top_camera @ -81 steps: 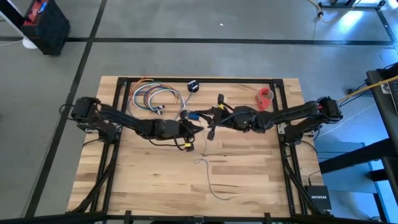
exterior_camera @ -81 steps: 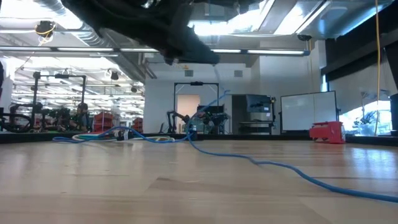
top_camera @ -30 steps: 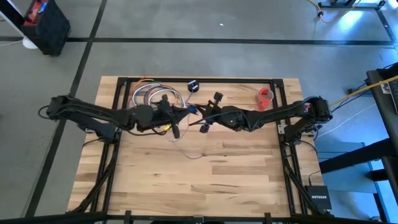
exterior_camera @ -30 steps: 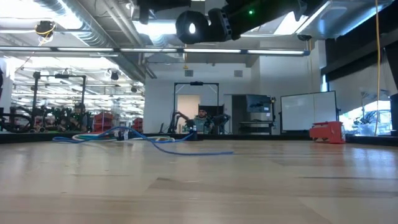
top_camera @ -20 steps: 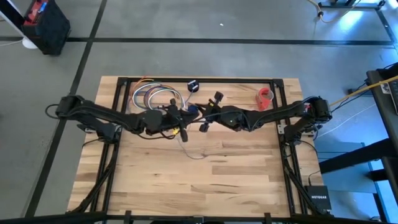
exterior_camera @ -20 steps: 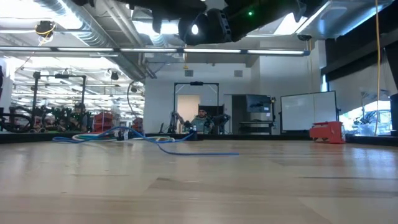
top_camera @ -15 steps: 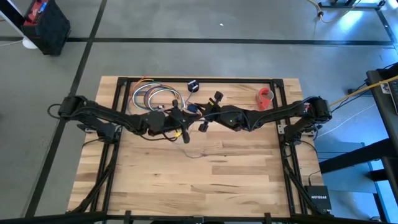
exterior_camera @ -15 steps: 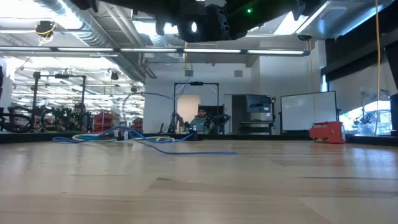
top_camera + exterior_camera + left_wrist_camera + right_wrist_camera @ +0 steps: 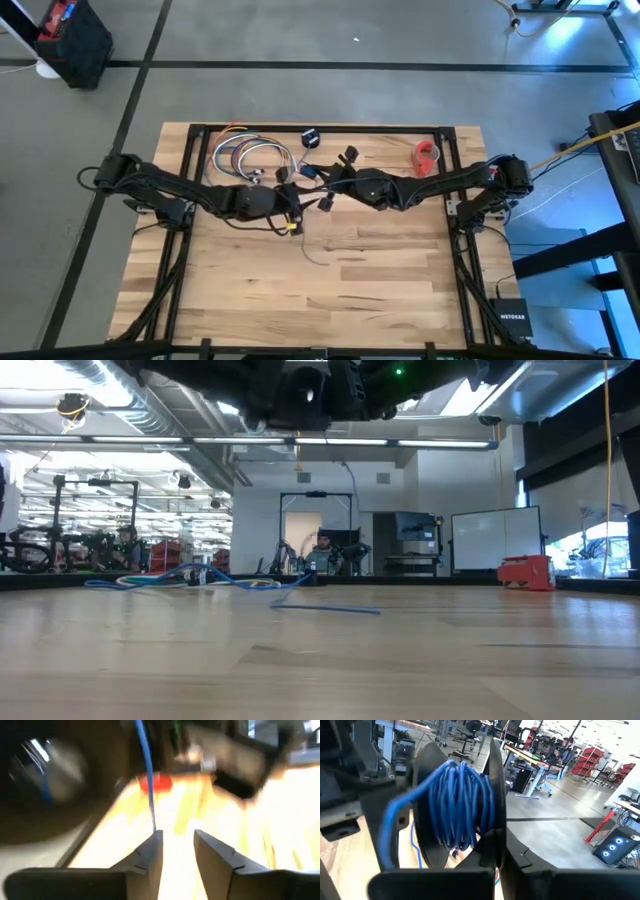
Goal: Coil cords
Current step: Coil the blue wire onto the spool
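Note:
The cord is a thin blue cable. Most of it is wound on a black two-flanged disc, which my right gripper holds above the table's middle. A loose tail lies on the wood, and shows in the low view as a short blue line. My left gripper hovers just left of the disc and is open. A strand of the cord runs up from beside one fingertip; whether it touches, I cannot tell. My right gripper is shut on the rim of the disc's one flange, which comes down between its two fingers. The fingers reach in about level from the table's right side. The disc stands on edge, lifted clear of the table, with the wound cord beside the fingers.
A bundle of multicoloured looped wires lies at the far left. A separate small black disc sits at the far middle and a red roll at the far right. The near half of the table is bare wood apart from the cord's tail.
My left gripper has risen and moved a little. A slack arc of cord that hung from it in the low view no longer shows. The tail on the table has slid and now lies straighter.

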`<state>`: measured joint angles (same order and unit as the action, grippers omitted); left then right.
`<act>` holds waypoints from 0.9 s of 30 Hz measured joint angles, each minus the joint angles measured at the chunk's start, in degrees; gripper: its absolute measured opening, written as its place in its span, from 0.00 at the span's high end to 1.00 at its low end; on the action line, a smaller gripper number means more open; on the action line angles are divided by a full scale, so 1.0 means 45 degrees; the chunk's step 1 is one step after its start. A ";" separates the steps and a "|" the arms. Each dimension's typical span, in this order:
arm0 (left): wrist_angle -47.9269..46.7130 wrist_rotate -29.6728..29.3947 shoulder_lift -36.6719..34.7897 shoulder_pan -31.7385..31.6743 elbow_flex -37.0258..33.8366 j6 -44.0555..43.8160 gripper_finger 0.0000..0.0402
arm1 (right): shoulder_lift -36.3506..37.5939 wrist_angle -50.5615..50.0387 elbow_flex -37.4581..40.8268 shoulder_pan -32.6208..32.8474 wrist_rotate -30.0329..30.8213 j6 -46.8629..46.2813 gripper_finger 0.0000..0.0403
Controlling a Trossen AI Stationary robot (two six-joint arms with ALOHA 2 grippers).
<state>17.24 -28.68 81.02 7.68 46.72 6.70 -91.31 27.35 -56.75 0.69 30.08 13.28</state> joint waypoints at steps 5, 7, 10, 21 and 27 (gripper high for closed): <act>-0.2082 -0.0007 -0.1075 0.0505 -0.0005 -0.0494 0.69 | 0.0000 -0.0026 -0.0003 0.0005 -0.0018 0.0000 0.99; -0.2183 -0.0011 -0.1407 0.0682 0.0000 -0.0867 0.68 | 0.0000 -0.0034 -0.0005 0.0005 -0.0018 0.0000 0.99; -0.2382 -0.0011 -0.1446 0.0806 0.0000 -0.1069 0.68 | 0.0000 0.0005 -0.0005 0.0005 -0.0018 0.0005 0.99; -0.8496 -0.0019 -0.2477 0.0653 0.1771 -0.3586 0.68 | 0.0000 -0.0030 -0.0005 0.0005 -0.0018 0.0005 0.98; -1.2021 -0.0060 -0.2506 0.0495 0.4147 -0.3838 0.68 | 0.0010 0.0019 -0.0005 0.0005 -0.0154 0.0005 0.97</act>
<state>-36.86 -28.95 69.75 9.91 65.38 -10.57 -91.26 27.44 -56.77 0.71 29.39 13.30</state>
